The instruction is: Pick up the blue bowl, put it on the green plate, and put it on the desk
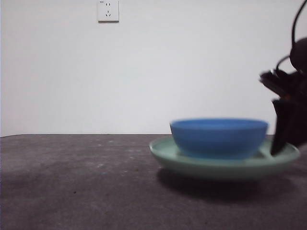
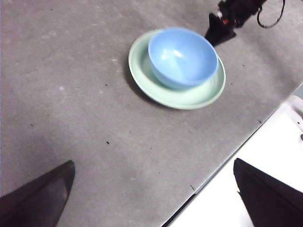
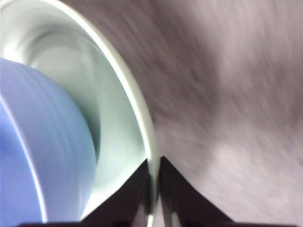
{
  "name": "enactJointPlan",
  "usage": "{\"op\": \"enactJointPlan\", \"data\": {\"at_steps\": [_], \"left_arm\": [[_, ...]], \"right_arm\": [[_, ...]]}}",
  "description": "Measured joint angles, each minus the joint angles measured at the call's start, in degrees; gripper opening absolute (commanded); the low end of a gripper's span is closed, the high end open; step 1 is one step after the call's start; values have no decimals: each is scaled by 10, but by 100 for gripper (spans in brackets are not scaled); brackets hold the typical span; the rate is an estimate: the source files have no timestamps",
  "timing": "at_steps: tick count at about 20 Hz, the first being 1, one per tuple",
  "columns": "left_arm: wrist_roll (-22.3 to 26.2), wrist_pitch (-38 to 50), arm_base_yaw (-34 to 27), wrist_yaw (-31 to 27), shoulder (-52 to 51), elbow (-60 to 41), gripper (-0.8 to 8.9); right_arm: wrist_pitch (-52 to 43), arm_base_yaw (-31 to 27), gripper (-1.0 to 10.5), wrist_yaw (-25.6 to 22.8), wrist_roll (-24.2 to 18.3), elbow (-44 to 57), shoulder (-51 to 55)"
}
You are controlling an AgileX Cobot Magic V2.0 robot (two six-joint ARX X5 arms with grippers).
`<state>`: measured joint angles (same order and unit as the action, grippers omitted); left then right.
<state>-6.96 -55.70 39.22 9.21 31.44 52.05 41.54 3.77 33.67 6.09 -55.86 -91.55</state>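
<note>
The blue bowl (image 1: 218, 136) (image 2: 182, 56) (image 3: 38, 156) sits inside the green plate (image 1: 220, 168) (image 2: 187, 98) (image 3: 120, 118), on the right half of the desk (image 1: 72, 182) (image 2: 71, 71). My right gripper (image 1: 282, 141) (image 2: 220, 32) (image 3: 154, 189) comes down at the plate's right side and is shut on its rim, one jaw inside and one outside. The right wrist view is blurred by motion. I cannot tell whether the plate rests on the desk or hangs just above it. My left gripper (image 2: 154, 163) is open, holds nothing, and hangs high above the desk, well away from the plate.
A white wall with a socket (image 1: 108, 10) stands behind the desk. In the left wrist view the desk's edge (image 2: 227, 161) runs diagonally, with a white surface (image 2: 270, 142) beyond it. A cable (image 2: 272, 16) trails from the right arm.
</note>
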Motion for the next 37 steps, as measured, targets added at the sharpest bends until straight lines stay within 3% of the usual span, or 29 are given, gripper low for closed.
{"op": "enactJointPlan", "data": {"at_steps": [7, 14, 19, 26, 31, 37], "left_arm": [[0, 0, 0, 0, 0, 0, 532], [0, 3, 0, 0, 0, 0, 532], [0, 3, 0, 0, 0, 0, 532], [0, 1, 0, 0, 0, 0, 532], [0, -3, 0, 0, 0, 0, 532], [0, -3, 0, 0, 0, 0, 532]], "right_arm": [[-11, 73, 12, 20, 62, -83, 0], [-64, 183, 12, -20, 115, -84, -58], [-92, 198, 12, -39, 123, -84, -116], [-103, 198, 19, -55, 124, -84, -120], [-120, 198, 421, -52, 124, -87, -120], [-81, 189, 482, -89, 116, -125, -105]]}}
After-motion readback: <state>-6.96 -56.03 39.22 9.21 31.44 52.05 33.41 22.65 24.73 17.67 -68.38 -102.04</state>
